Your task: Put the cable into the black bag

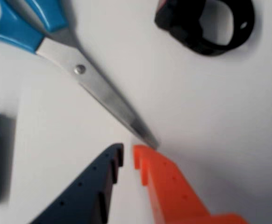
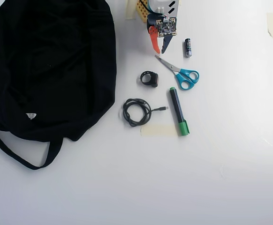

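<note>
the gripper, jaws barely parted and holding nothing, hovers at the scissors tip; beyond the ring-shaped object, the cable lies coiled on the bench just right of the black bag, likely light and floppy, so pinch across the bundled loops.

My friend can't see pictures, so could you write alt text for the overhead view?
A large black fabric bag fills the left of a white table. To its right lie a small coiled black cable, a chunky black ring, blue-handled scissors, a green marker and a small battery. The robot's gripper hangs at the top, holding nothing.
</note>
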Controlling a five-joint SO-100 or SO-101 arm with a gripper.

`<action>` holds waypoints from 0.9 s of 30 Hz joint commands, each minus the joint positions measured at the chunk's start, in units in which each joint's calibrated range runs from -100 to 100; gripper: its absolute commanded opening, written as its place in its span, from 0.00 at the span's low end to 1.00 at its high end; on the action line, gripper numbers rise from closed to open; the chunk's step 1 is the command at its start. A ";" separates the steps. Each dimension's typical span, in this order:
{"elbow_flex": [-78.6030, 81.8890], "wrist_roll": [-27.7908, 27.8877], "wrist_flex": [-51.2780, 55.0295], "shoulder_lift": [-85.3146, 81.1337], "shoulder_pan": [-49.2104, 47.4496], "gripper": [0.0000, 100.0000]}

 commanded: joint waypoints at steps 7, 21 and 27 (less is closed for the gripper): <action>1.25 0.68 -2.16 0.41 -0.46 0.03; -7.92 0.21 -49.96 21.08 -1.81 0.03; -17.17 0.21 -67.02 35.44 -2.86 0.03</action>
